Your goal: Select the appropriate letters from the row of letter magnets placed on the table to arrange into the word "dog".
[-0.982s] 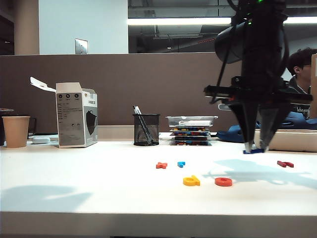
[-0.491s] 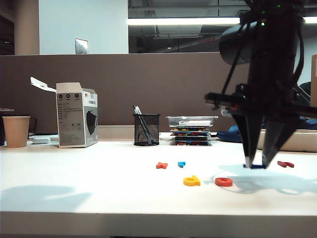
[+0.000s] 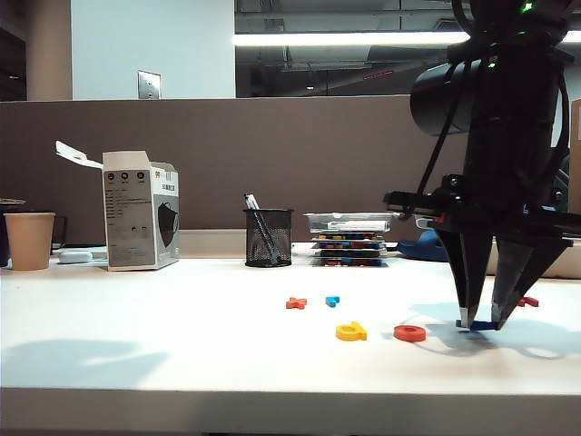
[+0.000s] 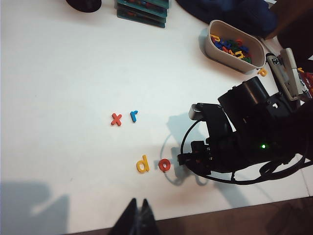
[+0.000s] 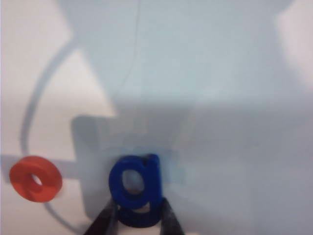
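My right gripper (image 5: 138, 215) jaws pinch the dark blue "g" (image 5: 137, 188) low over the table (image 3: 182, 354), at three o'clock of the orange-red "o" (image 3: 409, 333). My left gripper (image 4: 138, 215) jaws are clenched, empty.

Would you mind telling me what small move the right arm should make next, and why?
Probably open the right gripper and leave the blue g there: it sits just beside the orange-red o, which follows the yellow d, so "dog" looks complete. The left gripper hangs shut, away from the letters.
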### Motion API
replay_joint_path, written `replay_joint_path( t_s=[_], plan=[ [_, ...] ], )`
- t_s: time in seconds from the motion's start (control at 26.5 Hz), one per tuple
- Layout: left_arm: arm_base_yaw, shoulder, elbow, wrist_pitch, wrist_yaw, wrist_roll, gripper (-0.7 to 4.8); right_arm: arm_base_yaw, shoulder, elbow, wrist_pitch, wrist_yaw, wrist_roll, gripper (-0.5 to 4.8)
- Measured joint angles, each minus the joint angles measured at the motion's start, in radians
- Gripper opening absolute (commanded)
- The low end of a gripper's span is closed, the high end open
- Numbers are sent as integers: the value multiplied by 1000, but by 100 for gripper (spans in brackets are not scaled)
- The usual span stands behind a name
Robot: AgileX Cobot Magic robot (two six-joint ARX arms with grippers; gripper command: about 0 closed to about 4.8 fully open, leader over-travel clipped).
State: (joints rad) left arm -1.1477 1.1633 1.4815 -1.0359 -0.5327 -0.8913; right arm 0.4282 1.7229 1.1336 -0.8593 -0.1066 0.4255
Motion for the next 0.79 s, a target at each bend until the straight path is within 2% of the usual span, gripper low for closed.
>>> replay_joint_path(
  t_s=[0.79],
  plan=[
    [0,0,0,0,0,0,-6,0,1,-30,31,-1,0,72]
  ],
)
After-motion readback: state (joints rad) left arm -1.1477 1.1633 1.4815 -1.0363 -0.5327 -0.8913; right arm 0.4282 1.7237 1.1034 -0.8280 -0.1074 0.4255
